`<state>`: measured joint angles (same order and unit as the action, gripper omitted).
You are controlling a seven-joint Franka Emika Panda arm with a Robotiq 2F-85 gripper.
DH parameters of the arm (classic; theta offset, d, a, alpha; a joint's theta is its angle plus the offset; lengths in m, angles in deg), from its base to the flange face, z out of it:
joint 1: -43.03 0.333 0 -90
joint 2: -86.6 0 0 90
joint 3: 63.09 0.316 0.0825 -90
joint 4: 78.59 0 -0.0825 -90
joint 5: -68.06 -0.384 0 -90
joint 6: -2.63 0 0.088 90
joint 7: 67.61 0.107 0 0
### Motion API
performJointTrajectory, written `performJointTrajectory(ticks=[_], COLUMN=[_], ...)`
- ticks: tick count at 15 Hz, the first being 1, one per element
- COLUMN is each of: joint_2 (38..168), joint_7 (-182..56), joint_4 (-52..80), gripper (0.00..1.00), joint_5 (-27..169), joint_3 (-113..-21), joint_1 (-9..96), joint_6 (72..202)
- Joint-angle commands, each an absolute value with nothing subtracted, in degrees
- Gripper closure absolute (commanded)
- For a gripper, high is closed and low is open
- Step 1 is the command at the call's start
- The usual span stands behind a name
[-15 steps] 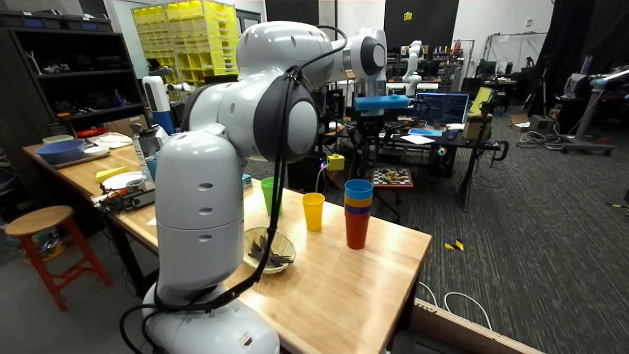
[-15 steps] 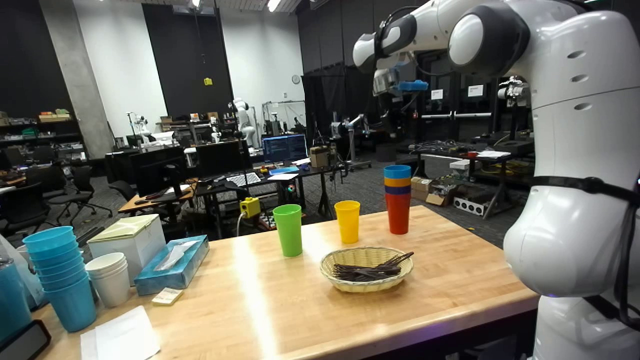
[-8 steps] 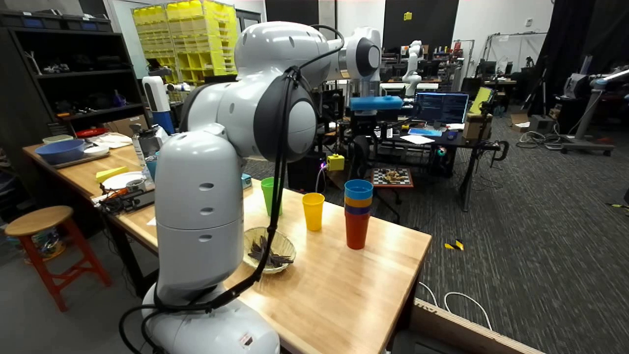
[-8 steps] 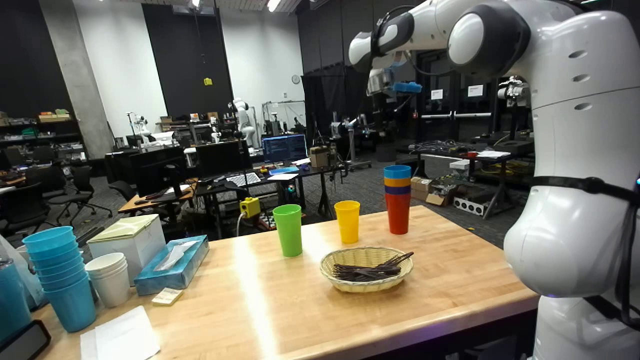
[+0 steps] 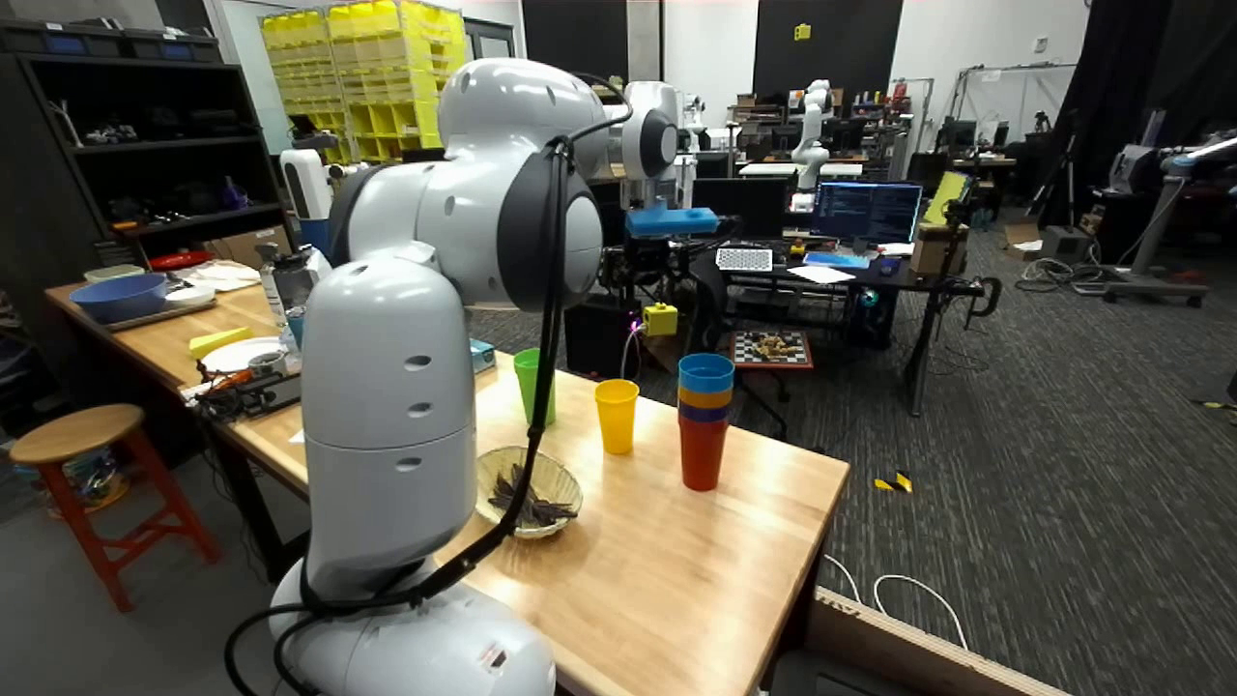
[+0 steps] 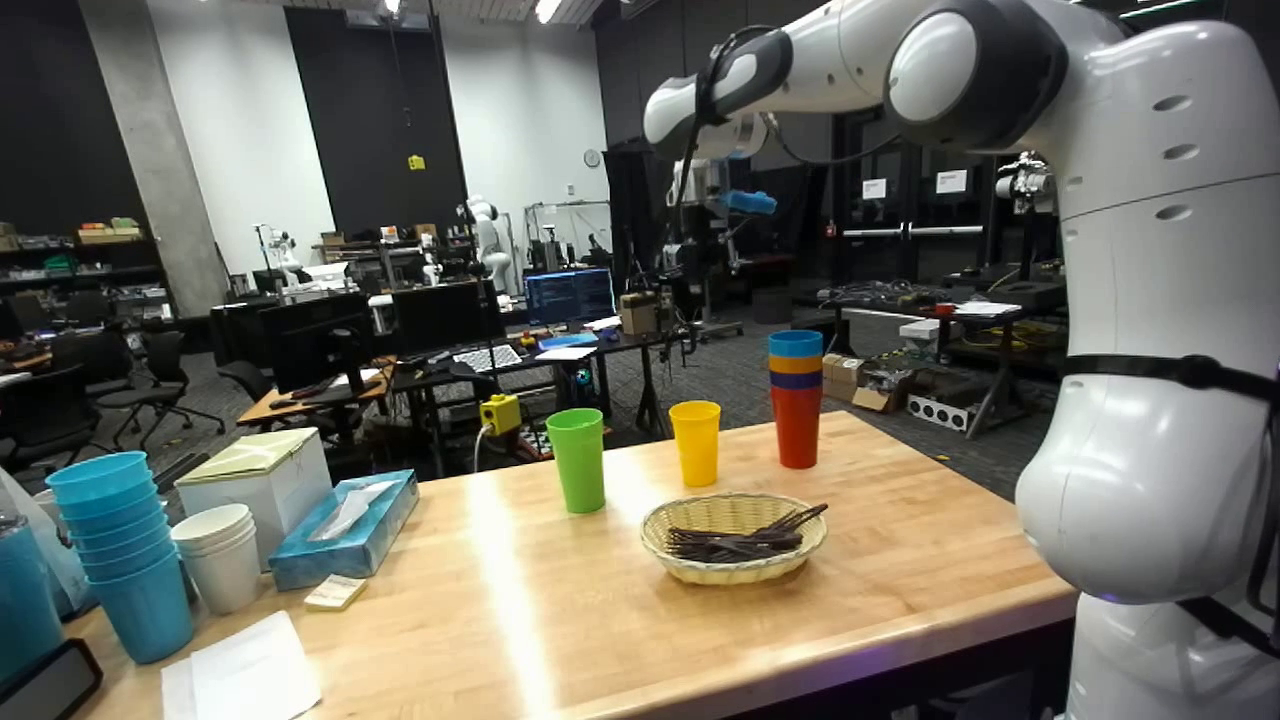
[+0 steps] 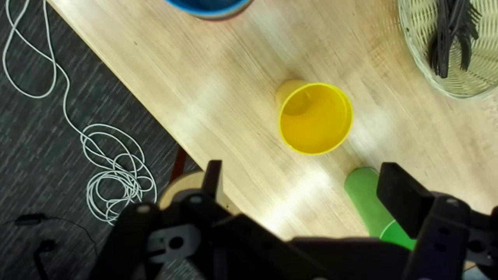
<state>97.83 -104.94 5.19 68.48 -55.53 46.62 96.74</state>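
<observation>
Gripper (image 7: pixel 304 182): jaws spread, nothing held, suspended above the surface (image 7: pixel 369 58). Yellow cup (image 7: pixel 316 119): placed upright; in the wrist view, green cup (image 7: pixel 364 202) seen at its five o'clock. Step apparently in hand: positioning overhead; lowering called for before either is touched.

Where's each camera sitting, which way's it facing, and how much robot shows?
An exterior view: close behind the arm, facing over the table; the arm shows from its base upward.
An exterior view: beside the arm, facing across the basket; the arm fills the right edge and reaches in along the top.
Wrist view: on the wrist, facing down near the yellow cup; the open gripper shows along the bottom.
Shared: both exterior views show the basket, yellow cup and cup stack.
</observation>
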Motion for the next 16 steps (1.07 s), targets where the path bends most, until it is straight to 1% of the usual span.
performJointTrajectory(ticks=[1, 9, 13, 16], joint_2=[97.79, 101.55, 104.21, 104.68], joint_7=[-105.46, -105.00, -105.44, -104.83], joint_4=[8.30, 11.72, 11.11, 11.00], gripper=[0.00, 0.00, 0.00, 0.00], joint_5=[68.97, 73.12, 72.31, 72.37], joint_3=[-53.74, -50.19, -49.08, -48.98], joint_1=[49.23, 54.42, 55.21, 55.21], joint_6=[99.73, 108.36, 110.60, 110.00])
